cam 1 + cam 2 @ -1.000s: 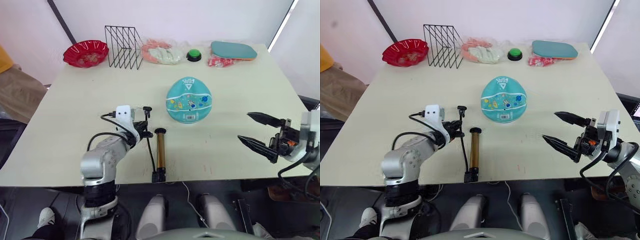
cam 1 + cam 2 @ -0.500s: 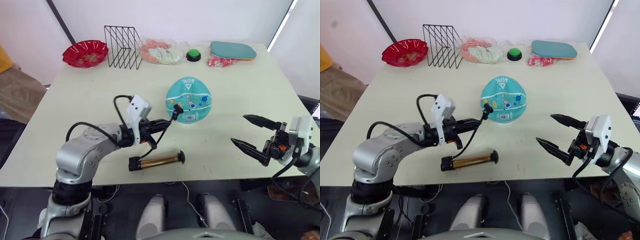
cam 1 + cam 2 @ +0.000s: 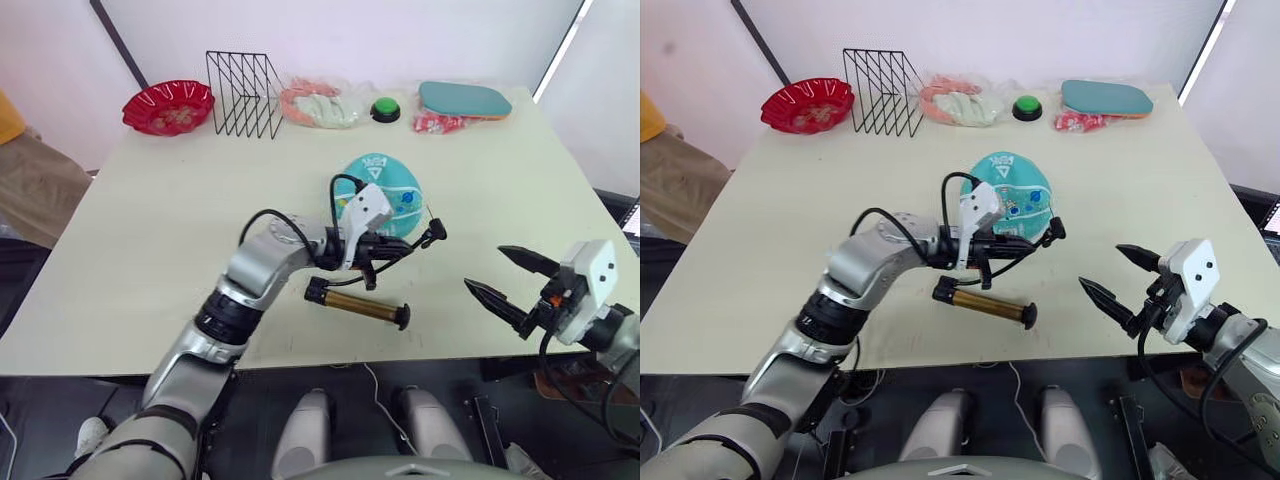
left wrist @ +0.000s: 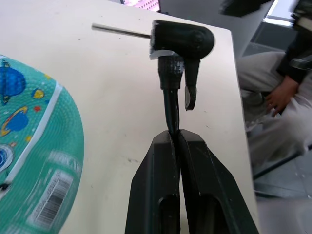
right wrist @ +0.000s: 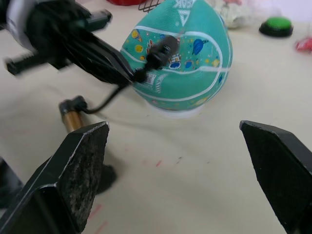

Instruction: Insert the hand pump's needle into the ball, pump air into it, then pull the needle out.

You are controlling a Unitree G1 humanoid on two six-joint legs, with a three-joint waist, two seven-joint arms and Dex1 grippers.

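Left gripper (image 4: 176, 139): fingers clamped on the thin black hose (image 4: 170, 105), just behind the needle (image 4: 119, 31) fitting.
Needle: pointed sideways above the table (image 3: 150, 220), beside the ball (image 3: 385, 190), apart from it.
Hand pump (image 3: 358, 304): lay on the table in front of the ball.
Right gripper (image 3: 510, 282): fingers spread apart, empty, well right of the ball.
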